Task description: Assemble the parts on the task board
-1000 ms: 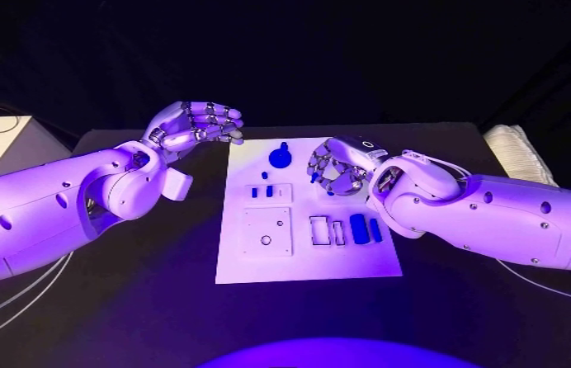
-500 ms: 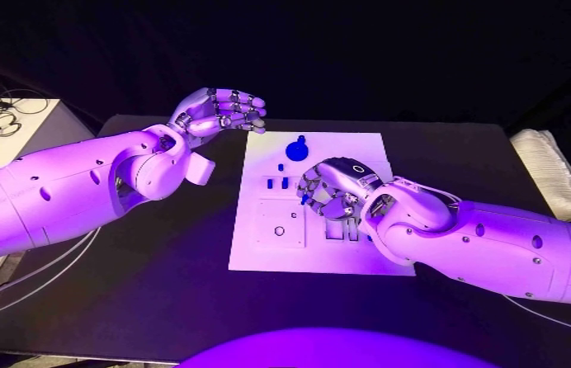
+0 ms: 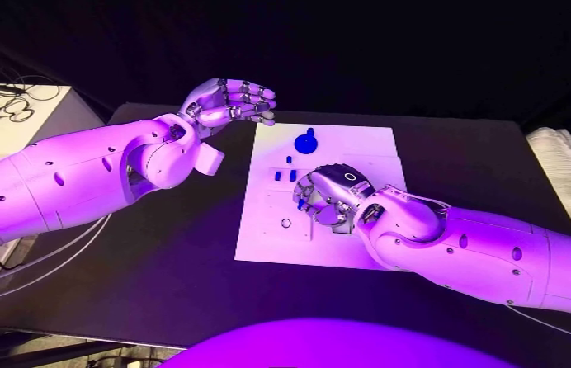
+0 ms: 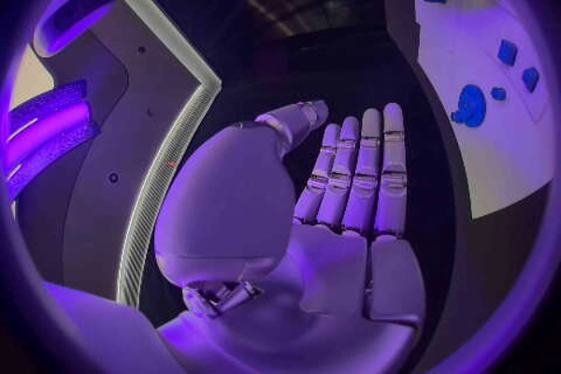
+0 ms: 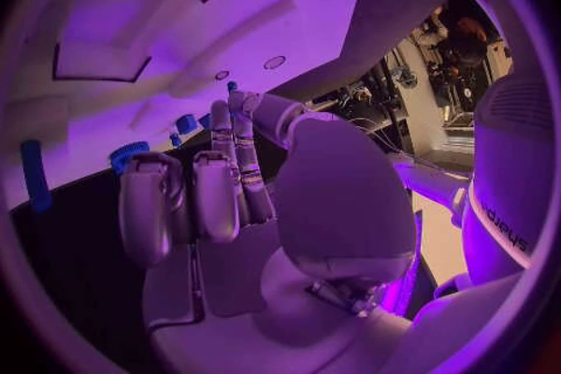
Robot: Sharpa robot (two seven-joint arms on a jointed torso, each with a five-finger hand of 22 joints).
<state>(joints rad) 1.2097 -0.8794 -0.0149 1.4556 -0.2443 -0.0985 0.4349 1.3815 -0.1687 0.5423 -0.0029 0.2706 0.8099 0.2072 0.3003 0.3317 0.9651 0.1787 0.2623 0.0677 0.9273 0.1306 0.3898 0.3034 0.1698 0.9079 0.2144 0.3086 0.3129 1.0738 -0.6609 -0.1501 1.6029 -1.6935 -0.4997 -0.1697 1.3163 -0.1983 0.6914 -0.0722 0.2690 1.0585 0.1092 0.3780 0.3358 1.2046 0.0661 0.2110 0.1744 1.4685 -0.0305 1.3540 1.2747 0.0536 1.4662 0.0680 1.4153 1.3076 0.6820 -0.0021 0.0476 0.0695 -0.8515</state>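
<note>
Left hand (image 3: 228, 104) stays raised off the board's far left corner, same as half a second ago; fingers straight and side by side, holding nothing. Task board (image 3: 268, 244) lies mid-table, with a round blue part (image 3: 307, 143) and small blue parts (image 3: 285, 174) near its far end. Right hand (image 3: 328, 195) has moved in over the board's middle, now covering the slots; fingers partly curled, pinching a small blue part at the tips. Likely about to place the part; nothing assembled yet.

We've got a smooth matt white plastic task board (image 3: 357, 149) on a matt black tabletop (image 3: 178, 244), plus glossy blue plastic parts (image 3: 307, 143).
</note>
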